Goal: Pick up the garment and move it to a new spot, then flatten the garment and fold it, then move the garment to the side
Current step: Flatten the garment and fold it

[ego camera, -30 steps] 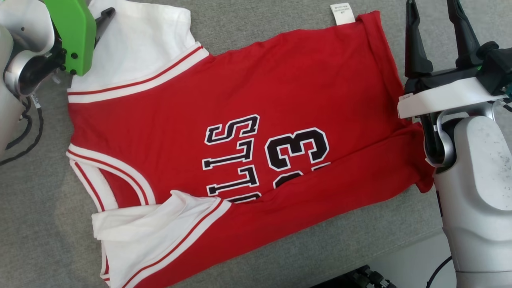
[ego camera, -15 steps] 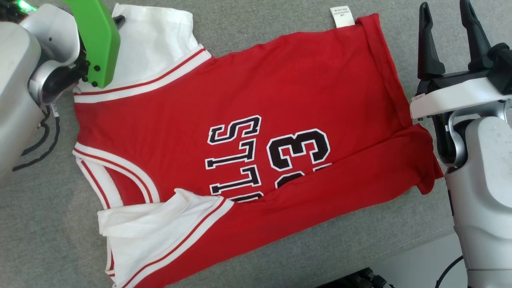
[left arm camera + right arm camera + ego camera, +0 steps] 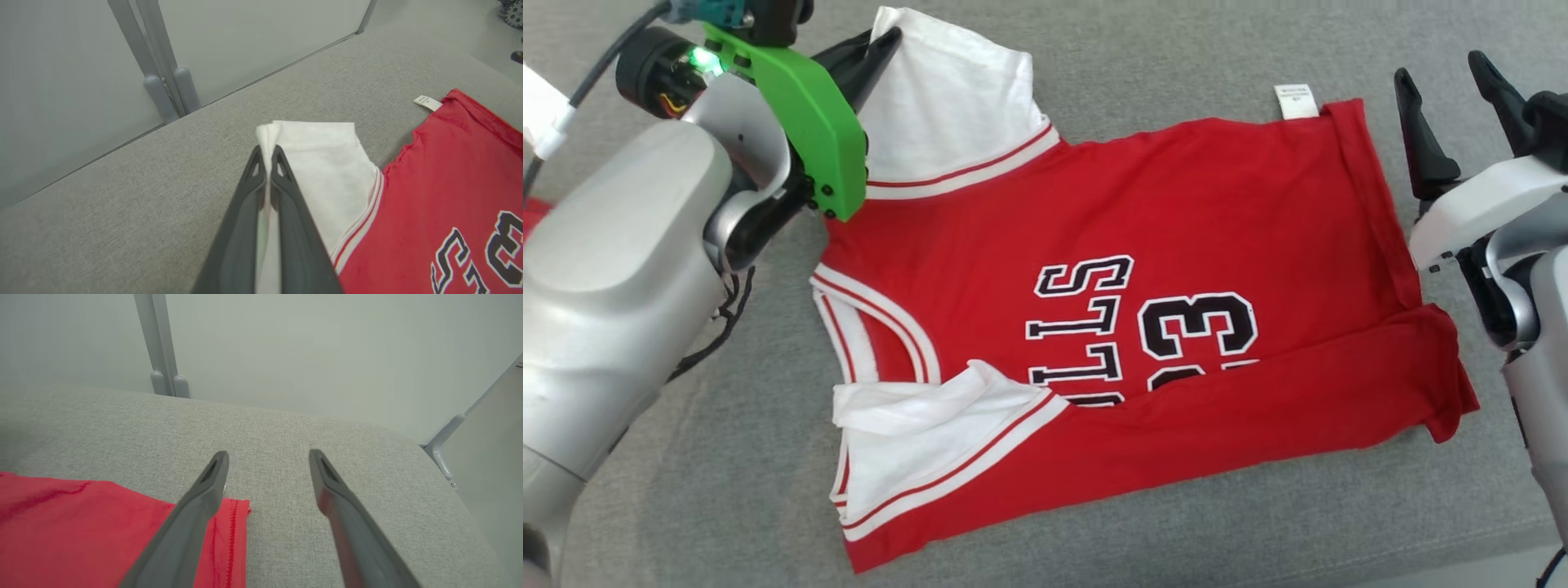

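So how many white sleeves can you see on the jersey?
2. The far sleeve, pinched in the shut left gripper, and the near sleeve, crumpled on the red jersey. None seems hidden.

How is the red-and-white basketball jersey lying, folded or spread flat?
Partly folded: the red-and-white basketball jersey has its near side turned over onto the front, hiding part of the black lettering.

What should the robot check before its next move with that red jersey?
1. Hold: left gripper shut on the white sleeve: ok.
2. Second hold: right gripper open, beside the hem corner: not ok.
3. Flatness: jersey has its lower edge folded over the lettering: not ok.
4. Smoothness: near sleeve rumpled: not ok.
5. Grip firm enough for a pull: cannot tell.
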